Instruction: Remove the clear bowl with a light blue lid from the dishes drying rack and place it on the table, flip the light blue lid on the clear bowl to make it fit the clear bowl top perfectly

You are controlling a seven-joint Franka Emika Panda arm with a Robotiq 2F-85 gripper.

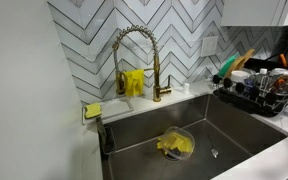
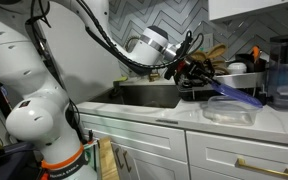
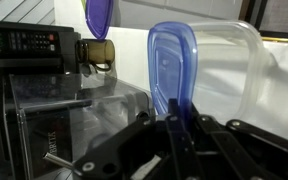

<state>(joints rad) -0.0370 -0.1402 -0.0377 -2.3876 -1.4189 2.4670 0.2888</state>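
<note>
Gripper (image 3: 176,128), jaws clamped on the near end of the light blue lid (image 3: 174,65). In the wrist view the lid's long axis runs straight away from the fingers, toward the clear bowl (image 3: 242,62) behind it. In an exterior view the gripper (image 2: 189,72) holds the lid (image 2: 229,93) sloping down and outward over the clear bowl (image 2: 229,110), which stands on the white countertop (image 2: 154,118); contact between lid and bowl cannot be told. The dishes drying rack (image 1: 256,98) sits beside the sink (image 1: 234,125).
</note>
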